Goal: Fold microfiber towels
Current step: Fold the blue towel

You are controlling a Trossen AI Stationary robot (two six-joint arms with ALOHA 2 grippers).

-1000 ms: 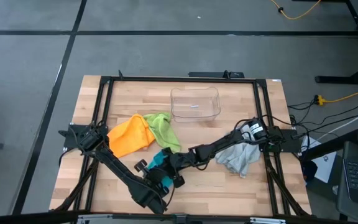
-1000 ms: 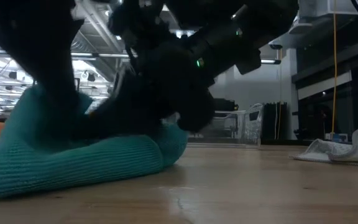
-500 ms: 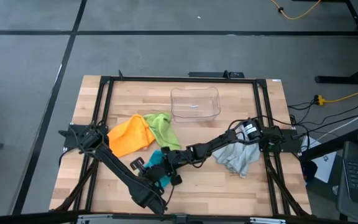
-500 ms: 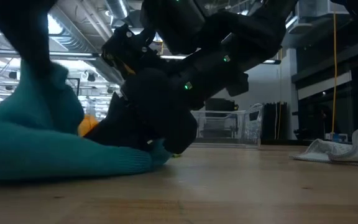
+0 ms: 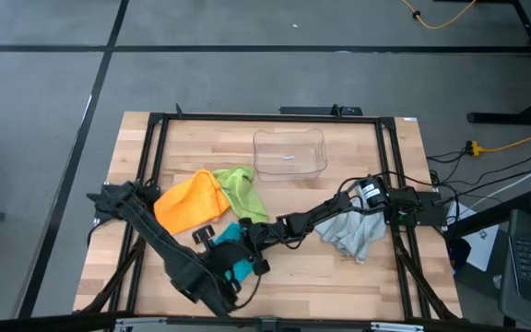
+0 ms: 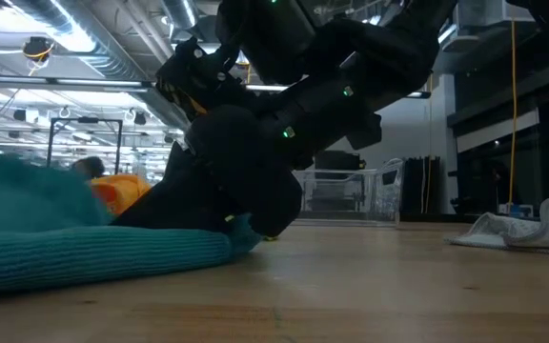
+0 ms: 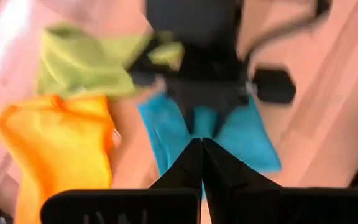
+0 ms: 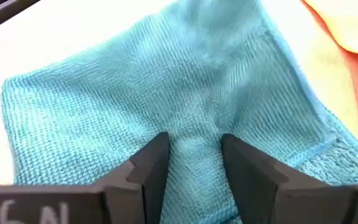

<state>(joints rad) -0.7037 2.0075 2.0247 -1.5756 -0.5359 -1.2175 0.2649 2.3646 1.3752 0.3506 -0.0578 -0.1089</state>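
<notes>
The teal blue towel lies crumpled on the table near the front middle; it also shows in the low view. My right gripper reaches in from the right and rests part open on it. My left gripper is shut and empty, hovering over the towel. The orange towel and the lime green towel lie bunched side by side behind it. The pale grey-blue towel lies crumpled at the right, under my right arm. My right gripper has a raised ridge of the teal towel between its two parted fingers, well inside the cloth, not at an edge. It comes slanting down from the table's right. The cloth around the ridge lies on the table.
A clear plastic bin stands at the far middle of the table. A black frame runs around the work area. Bare wood lies at the near right.
The teal towel's end on the left, standing up in a heap a second ago, has sunk lower but still stands up off the table. My left arm has risen out of the low view. My right gripper has come down a little on the towel.
</notes>
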